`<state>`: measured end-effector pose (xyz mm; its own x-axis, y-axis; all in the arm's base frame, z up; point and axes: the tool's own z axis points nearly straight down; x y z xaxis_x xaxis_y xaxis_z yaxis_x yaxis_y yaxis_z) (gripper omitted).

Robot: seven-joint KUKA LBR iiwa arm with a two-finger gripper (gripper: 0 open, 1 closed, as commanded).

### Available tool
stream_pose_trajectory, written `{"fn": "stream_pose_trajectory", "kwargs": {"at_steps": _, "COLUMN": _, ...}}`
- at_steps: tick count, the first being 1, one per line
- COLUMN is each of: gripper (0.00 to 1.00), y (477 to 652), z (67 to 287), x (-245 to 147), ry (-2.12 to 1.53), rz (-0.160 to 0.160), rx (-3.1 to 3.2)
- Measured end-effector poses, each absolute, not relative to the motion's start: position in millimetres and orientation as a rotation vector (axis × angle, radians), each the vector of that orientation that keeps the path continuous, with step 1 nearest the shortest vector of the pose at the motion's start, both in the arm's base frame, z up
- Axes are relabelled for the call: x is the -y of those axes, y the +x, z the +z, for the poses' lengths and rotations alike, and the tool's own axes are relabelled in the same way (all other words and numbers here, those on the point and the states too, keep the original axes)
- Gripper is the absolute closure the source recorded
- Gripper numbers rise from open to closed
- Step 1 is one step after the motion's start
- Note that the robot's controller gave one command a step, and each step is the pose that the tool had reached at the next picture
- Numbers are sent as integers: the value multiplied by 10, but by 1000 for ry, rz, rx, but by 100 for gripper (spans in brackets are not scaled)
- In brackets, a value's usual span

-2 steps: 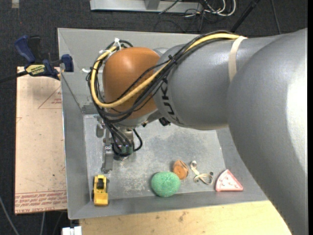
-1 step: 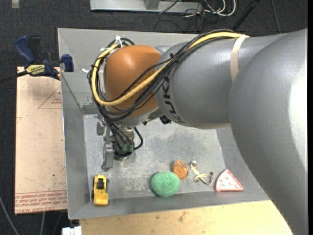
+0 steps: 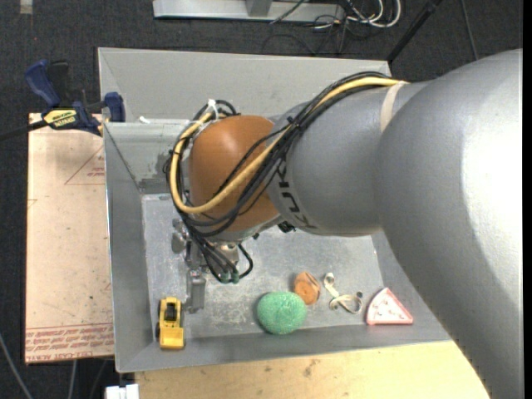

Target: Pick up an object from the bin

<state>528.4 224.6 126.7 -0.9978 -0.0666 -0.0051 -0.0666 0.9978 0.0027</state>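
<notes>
Nearest to the camera is my own arm, a thick grey metal tube that comes in from the right side of the view. On it there is black lettering, partly covered by cables. I can read only the letters "UK". I find no other writing that I can read on the things in the bin.

The round orange cover on my wrist hangs over the left half of the grey metal bin, with yellow and black cables looped around it. Below it, my gripper points down toward the bin floor.

The small yellow plastic toy truck lies in the front left corner of the bin, just beside my gripper, a little to the left of it and nearer the front wall. I cannot tell if they touch. I also cannot tell whether my gripper is released or clenched.

Along the front wall, to the right, lie a round green spongy ball, a small orange lump, a pale looped piece and a flat pink and white triangle.
</notes>
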Motion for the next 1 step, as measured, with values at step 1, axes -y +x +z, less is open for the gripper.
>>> {"fn": "stream_pose_trajectory", "kwargs": {"at_steps": 1, "gripper": 0, "y": 5161, "z": 763, "x": -2217, "ry": -144, "rz": 1, "rx": -3136}}
